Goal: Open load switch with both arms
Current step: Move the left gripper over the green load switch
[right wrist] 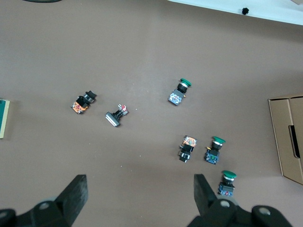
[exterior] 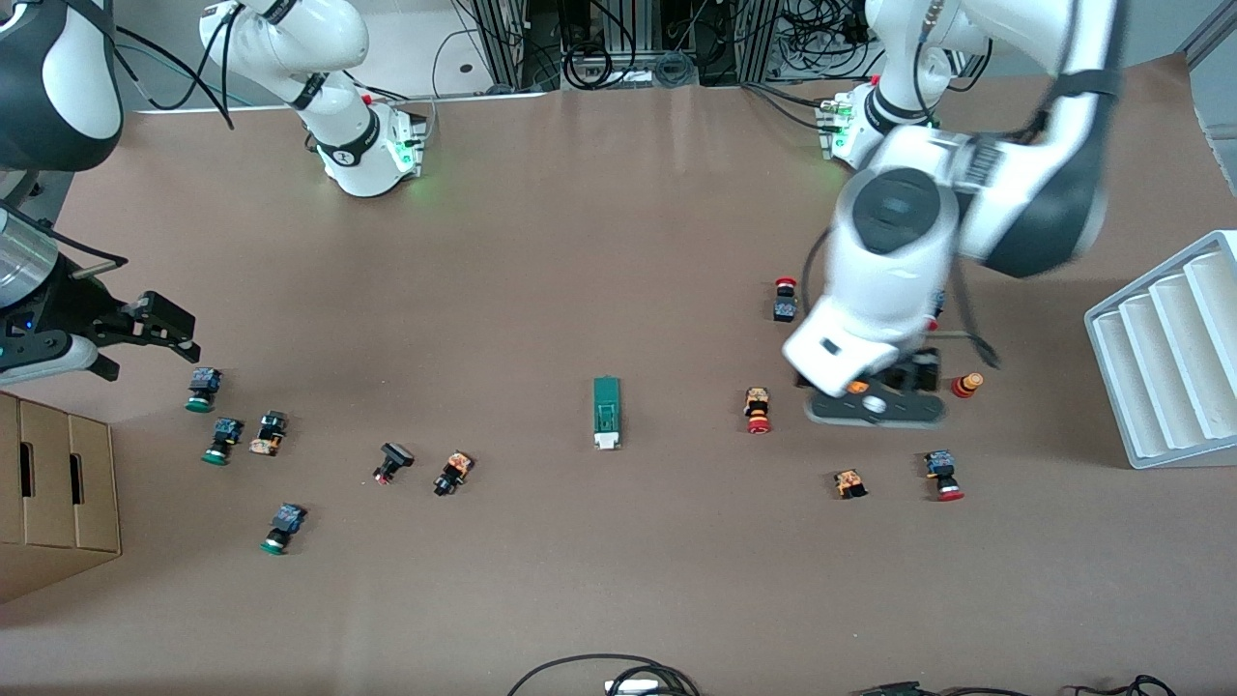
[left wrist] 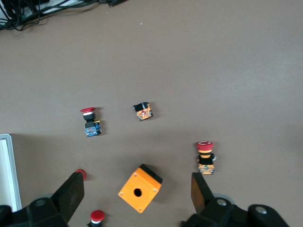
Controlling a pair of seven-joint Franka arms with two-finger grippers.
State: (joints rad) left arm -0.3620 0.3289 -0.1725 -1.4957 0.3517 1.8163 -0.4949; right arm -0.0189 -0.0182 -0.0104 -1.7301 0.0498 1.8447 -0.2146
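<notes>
A: Where does the load switch (exterior: 606, 413) lie?

B: Flat on the brown surface (exterior: 580, 242), near the middle, its white end toward the front camera, about 6 o'clock on the block itself. Nothing touches it. In the right wrist view only its edge shows.

A: And the left end effector (left wrist: 137, 194)?

B: It hangs over the surface at about 3 o'clock from the load switch in the front view, toward the left arm's end. Its fingers (left wrist: 72, 193) stand wide apart, gripping nothing. Directly beneath them sits an orange cube with a hole (left wrist: 139, 189). Red-capped push-buttons (exterior: 757, 410) lie scattered around it.

A: The right end effector (right wrist: 139, 198)?

B: It is over the surface at about 9 o'clock from the load switch, at the right arm's end. Its fingers are likewise spread, empty. Green-capped push-buttons (exterior: 202, 390) lie under it. A cardboard box (exterior: 53, 488) sits nearby, and a white ribbed tray (exterior: 1174, 348) at the left arm's end.
</notes>
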